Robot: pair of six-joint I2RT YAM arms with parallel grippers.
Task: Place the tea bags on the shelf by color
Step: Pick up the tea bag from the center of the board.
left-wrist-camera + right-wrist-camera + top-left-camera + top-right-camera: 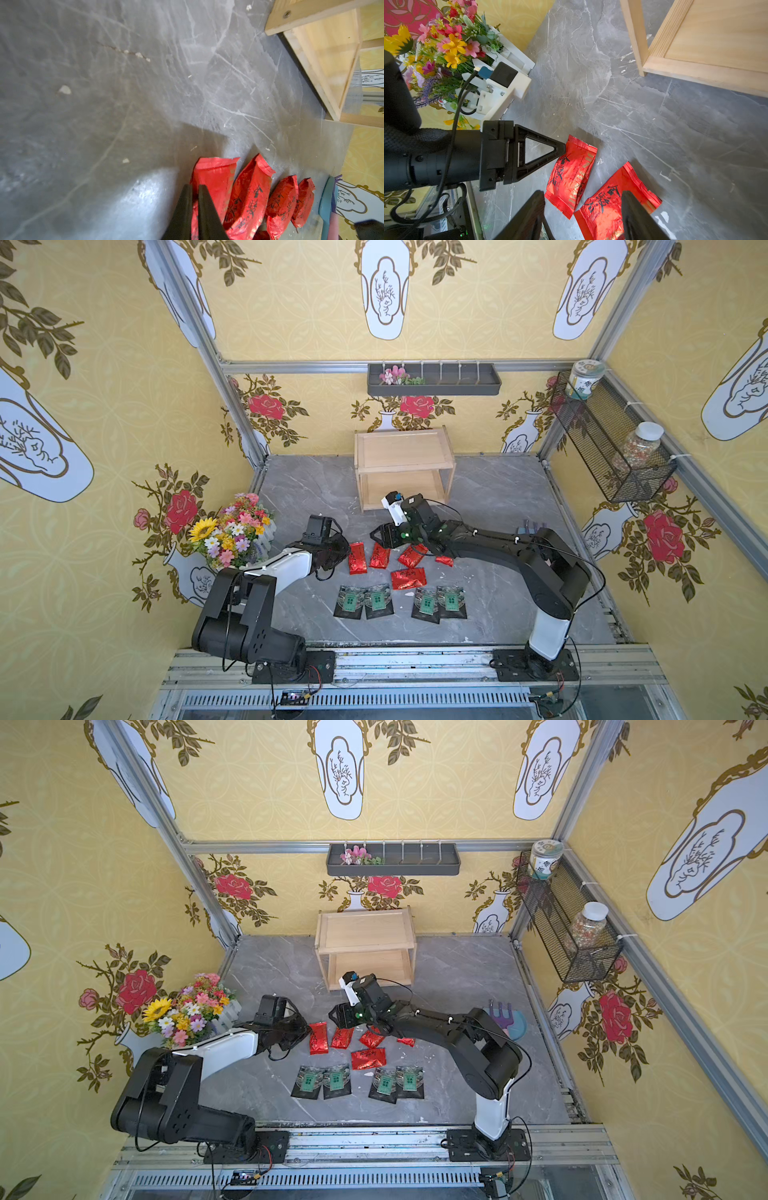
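Observation:
Several red tea bags lie in a loose row on the grey marble table, with several black tea bags (378,601) in a row nearer the front. My left gripper (193,188) is shut on the edge of the leftmost red tea bag (571,172), seen in both top views (357,558) (318,1038). The bag still lies on the table. My right gripper (582,194) stands open, low over the second red tea bag (608,205), one finger on each side and apart from it. The light wooden shelf (403,464) stands behind at the back wall, both tiers bare.
A flower bouquet (232,531) in a white holder stands at the left wall, close behind my left arm. A dark grey wall tray (434,379) hangs above the shelf. A black mesh basket (611,443) with jars hangs on the right wall. Small plastic toys (509,1019) lie behind my right arm.

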